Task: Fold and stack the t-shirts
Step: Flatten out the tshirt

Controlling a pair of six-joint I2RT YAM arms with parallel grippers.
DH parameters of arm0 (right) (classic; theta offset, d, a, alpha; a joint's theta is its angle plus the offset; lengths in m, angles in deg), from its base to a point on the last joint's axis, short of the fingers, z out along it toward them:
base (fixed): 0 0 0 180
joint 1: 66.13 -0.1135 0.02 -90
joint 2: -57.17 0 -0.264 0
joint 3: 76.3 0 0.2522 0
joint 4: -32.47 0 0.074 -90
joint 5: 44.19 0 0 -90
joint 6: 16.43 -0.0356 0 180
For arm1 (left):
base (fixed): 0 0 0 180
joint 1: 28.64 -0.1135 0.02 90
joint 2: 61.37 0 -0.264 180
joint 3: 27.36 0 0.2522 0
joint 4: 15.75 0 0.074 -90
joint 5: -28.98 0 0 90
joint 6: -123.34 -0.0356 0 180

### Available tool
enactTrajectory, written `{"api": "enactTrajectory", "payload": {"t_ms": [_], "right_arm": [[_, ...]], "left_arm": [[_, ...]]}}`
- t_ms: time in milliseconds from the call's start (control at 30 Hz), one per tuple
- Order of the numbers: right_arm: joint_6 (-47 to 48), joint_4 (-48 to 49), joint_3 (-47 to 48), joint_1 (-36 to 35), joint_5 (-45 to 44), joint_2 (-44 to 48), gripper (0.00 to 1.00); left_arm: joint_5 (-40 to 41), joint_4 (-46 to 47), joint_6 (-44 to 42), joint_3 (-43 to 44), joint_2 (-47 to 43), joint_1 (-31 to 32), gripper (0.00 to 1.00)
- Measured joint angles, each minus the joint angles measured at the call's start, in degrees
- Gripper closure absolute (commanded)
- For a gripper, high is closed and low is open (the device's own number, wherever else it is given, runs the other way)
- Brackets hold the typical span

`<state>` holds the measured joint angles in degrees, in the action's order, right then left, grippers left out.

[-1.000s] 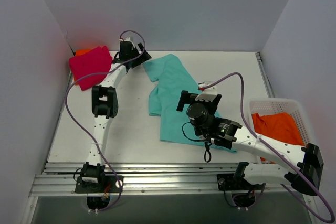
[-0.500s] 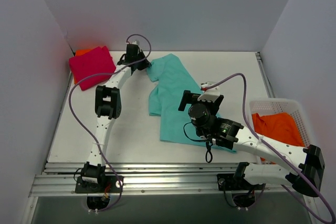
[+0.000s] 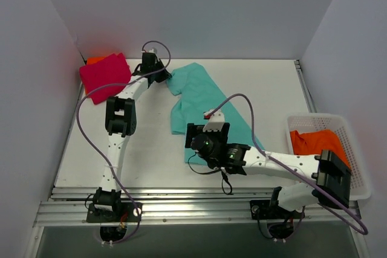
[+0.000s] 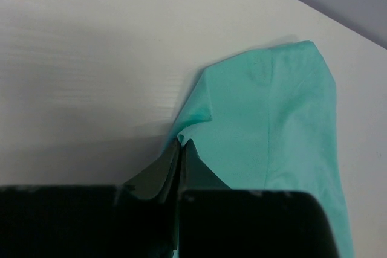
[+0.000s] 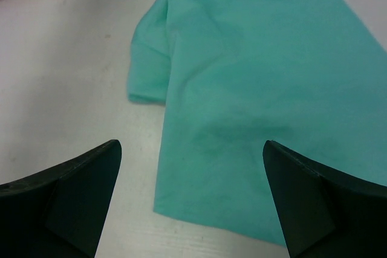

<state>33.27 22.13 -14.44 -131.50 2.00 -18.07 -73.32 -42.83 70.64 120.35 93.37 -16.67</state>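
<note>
white table (image 3: 145,143), grey walls on three sides. teal t-shirt (image 3: 202,98) lies spread mid-table, partly folded, running from the far left toward the near right, one sleeve sticking out on its left side. left gripper (image 4: 181,147) is at the shirt's far-left corner, fingers pressed together and pinching a small peak of the teal cloth; the fabric puckers up into the tips. right gripper (image 5: 190,144) is well above the shirt's near-left hem, jaws spread wide, nothing between them; the hem corner and bare table show in the gap, and the tips do not touch the cloth. magenta t-shirt (image 3: 106,75), folded square, sits in the far-left corner of the table, on top of an orange piece (image 3: 94,60) that shows only at its far edge. white basket (image 3: 358,149) at the right edge holds a bunched orange t-shirt (image 3: 314,142).
</note>
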Motion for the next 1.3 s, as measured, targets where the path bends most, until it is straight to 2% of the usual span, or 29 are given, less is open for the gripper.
{"api": "enactTrajectory", "payload": {"t_ms": [267,500,733,833,933,967,1000,1300], "right_arm": [[-8.37,-1.55,0.04,-6.73,1.62,-12.44,0.0],[-12.39,0.07,0.04,-7.17,2.32,-17.2,0.0],[-12.85,2.82,0.42,-7.15,3.85,-25.46,0.03],[-12.44,3.45,1.22,-7.1,3.5,-26.88,0.16],[-12.87,4.33,1.33,-7.04,4.28,-26.88,0.6],[-12.96,4.46,1.31,-6.93,4.55,-26.88,0.95],[-13.11,4.44,1.29,-6.67,4.81,-26.88,1.0],[-16.48,-0.28,1.95,-6.25,3.67,-26.45,1.0]], "left_arm": [[-1.22,7.15,1.29,-14.16,-7.06,-0.79,0.98],[-2.49,12.61,1.57,-21.09,-9.94,-1.01,0.98],[-3.48,15.06,1.7,-24.41,-11.43,-1.6,0.98],[-3.89,15.78,1.95,-25.29,-11.8,-1.86,0.98],[-4.28,16.87,2.36,-26.32,-12.07,-2.08,0.98],[-4.44,17.14,2.49,-26.73,-12.24,-2.16,0.98],[-4.63,17.46,2.58,-27.06,-12.33,-2.23,0.98],[-5.53,19.34,2.62,-29.59,-13.46,-2.82,0.98]]}}
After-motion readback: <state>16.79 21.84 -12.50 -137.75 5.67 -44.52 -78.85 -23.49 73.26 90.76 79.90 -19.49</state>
